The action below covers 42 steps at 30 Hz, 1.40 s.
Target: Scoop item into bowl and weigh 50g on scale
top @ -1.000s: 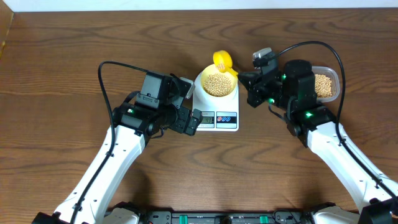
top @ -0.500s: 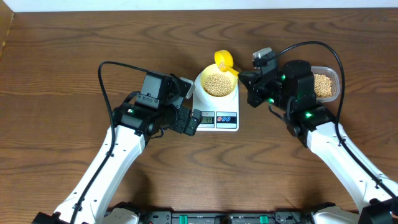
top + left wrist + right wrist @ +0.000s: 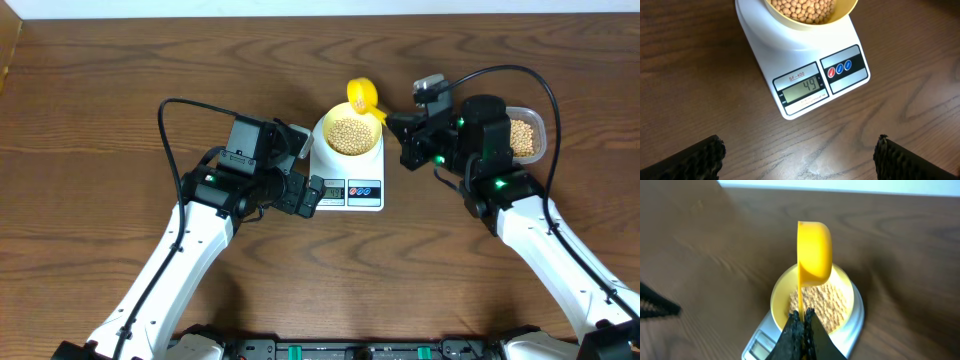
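Note:
The pale-yellow bowl (image 3: 348, 133) sits on the white scale (image 3: 350, 185) and holds many beige beans (image 3: 348, 134). In the left wrist view the scale (image 3: 805, 75) shows 49 on its display, with the bowl (image 3: 810, 15) at the top edge. My right gripper (image 3: 396, 128) is shut on the handle of the bright yellow scoop (image 3: 362, 94), held tilted above the bowl's far rim; it shows in the right wrist view (image 3: 814, 250) with the fingers (image 3: 802, 322) pinching the handle over the bowl (image 3: 815, 300). My left gripper (image 3: 306, 195) is open and empty beside the scale's left front.
A clear plastic tub (image 3: 526, 137) with more beans stands at the right behind the right arm. Bare wood table (image 3: 120, 90) lies all around. A pale wall edge runs along the back.
The right gripper and the yellow scoop have shifted slightly right and away from the bowl. The left arm has not moved.

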Tool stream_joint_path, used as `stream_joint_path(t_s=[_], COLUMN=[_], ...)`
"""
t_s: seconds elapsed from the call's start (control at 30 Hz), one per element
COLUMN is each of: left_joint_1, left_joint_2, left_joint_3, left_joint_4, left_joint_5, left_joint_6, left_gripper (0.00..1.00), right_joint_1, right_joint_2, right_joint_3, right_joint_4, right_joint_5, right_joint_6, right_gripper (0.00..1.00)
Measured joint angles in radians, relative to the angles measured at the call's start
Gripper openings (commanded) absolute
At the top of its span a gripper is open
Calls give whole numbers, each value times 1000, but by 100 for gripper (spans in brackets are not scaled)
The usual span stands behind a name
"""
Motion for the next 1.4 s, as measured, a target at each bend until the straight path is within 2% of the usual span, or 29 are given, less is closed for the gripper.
stream_joint_path(t_s=[0.13, 0.43, 0.67, 0.87, 1.2, 1.4], left_joint_1=[0, 0, 0, 0, 0, 0], left_joint_2=[0, 0, 0, 0, 0, 0], left_joint_3=[0, 0, 0, 0, 0, 0], left_joint_4=[0, 0, 0, 0, 0, 0], left_joint_5=[0, 0, 0, 0, 0, 0], left_joint_6=[0, 2, 2, 2, 2, 2], left_gripper=[97, 97, 97, 97, 97, 97], right_joint_1=[14, 22, 38, 40, 38, 16], right_joint_2=[0, 0, 0, 0, 0, 0], right_joint_3=[0, 0, 0, 0, 0, 0], right_joint_4=[-31, -33, -55, -18, -10, -9], right_joint_5=[15, 24, 42, 51, 42, 21], right_joint_6=[-81, -127, -231, -185, -28, -5], right_gripper=[1, 1, 1, 1, 1, 1])
